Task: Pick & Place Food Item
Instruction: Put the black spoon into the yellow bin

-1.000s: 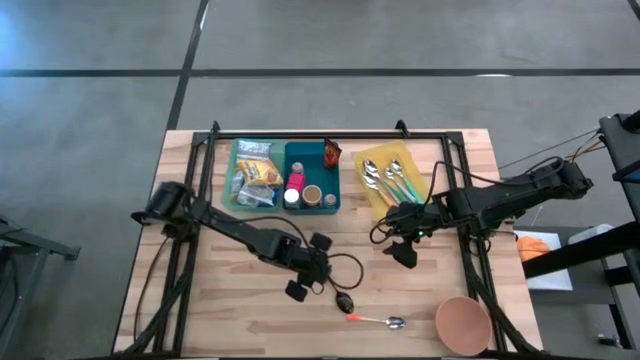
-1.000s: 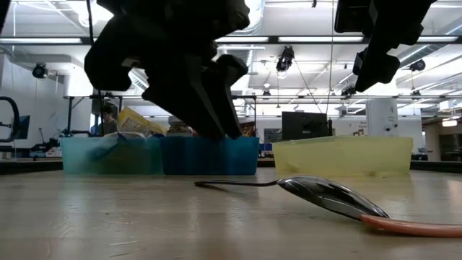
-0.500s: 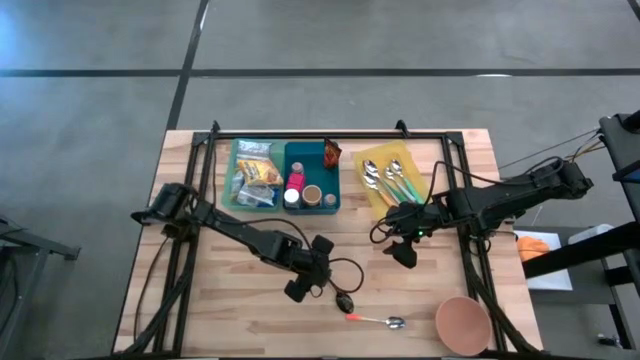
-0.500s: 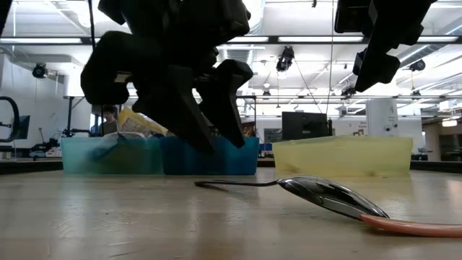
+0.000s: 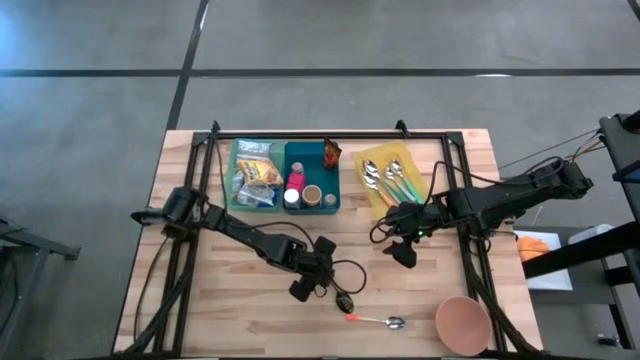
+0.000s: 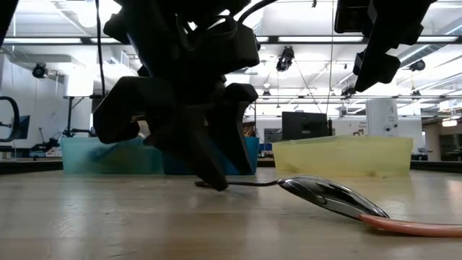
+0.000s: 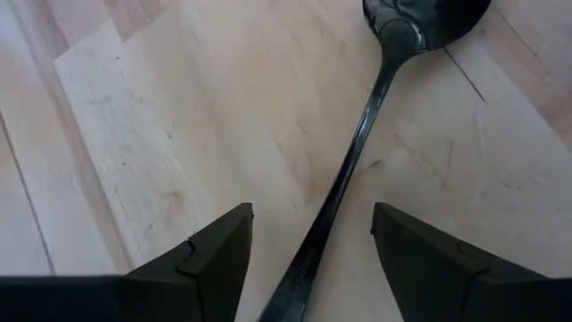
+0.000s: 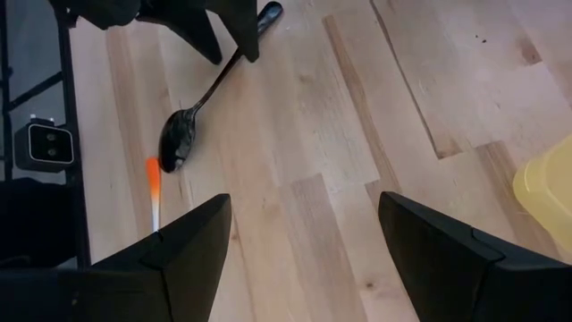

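Note:
A black spoon (image 7: 353, 152) lies flat on the wooden table (image 5: 230, 310), near the front middle. My left gripper (image 7: 313, 215) is low over it, pointing steeply down. Its open fingers stand either side of the spoon's handle (image 6: 242, 183), short of the bowl (image 8: 177, 143). I see no finger on the handle. In the high view the left gripper (image 5: 312, 275) is just left of the spoon (image 5: 341, 297). My right gripper (image 5: 405, 250) hangs open above the table's right middle, with nothing between its fingers (image 8: 188, 241). Food packets and tins sit in the far trays.
An orange-handled spoon (image 5: 378, 320) lies next to the black spoon's bowl. A pink bowl (image 5: 462, 322) stands at the front right. Along the far side are a green tray (image 5: 255, 175) of packets, a blue tray (image 5: 312, 180) of tins and a yellow tray (image 5: 390, 180) of spoons.
My left gripper has gone down toward the table, over the black spoon's handle. In the low view its fingers stand farther apart than a second ago. The spoon has not moved.

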Controlling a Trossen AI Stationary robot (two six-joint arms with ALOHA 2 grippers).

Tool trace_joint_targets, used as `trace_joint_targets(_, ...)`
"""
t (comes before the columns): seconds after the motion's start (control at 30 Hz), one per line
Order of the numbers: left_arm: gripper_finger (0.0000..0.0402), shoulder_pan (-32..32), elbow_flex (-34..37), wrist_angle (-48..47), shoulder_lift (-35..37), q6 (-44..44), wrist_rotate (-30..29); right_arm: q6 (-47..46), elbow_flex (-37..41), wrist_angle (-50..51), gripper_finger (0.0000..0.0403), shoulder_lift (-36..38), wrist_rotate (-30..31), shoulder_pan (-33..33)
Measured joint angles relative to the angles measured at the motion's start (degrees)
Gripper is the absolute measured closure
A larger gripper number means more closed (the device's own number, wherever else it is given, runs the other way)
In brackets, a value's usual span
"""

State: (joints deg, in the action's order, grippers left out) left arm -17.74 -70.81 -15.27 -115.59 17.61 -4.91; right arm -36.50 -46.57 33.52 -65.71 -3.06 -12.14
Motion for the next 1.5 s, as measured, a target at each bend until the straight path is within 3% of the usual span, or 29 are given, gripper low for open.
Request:
trace_joint_targets(0.4,0.0277,1.63,0.29,0.2,-0.05,-2.37,1.66,-0.54,0.0,0.0,0.0119,-0.02,0.03,0.0)
trace_joint_targets(0.53,0.0289,2.26,1.52,0.8,-0.54,-2.99,4.4,-0.43,0.02,0.03,0.0119,0.0,0.03,0.0)
trace_joint_targets(0.9,0.0293,2.26,1.66,1.4,-0.72,-0.9,4.92,-0.38,0.03,0.06,0.0119,0.0,0.03,0.02)
trace_joint_targets(1.17,0.0384,2.21,1.62,1.81,-0.76,-1.01,4.55,0.03,0.02,0.07,0.0119,-0.02,0.03,0.02)
trace_joint_targets(1.5,0.0398,2.26,1.88,0.75,1.37,-10.72,4.57,-0.5,0.02,0.07,0.0119,-0.01,0.01,0.0)
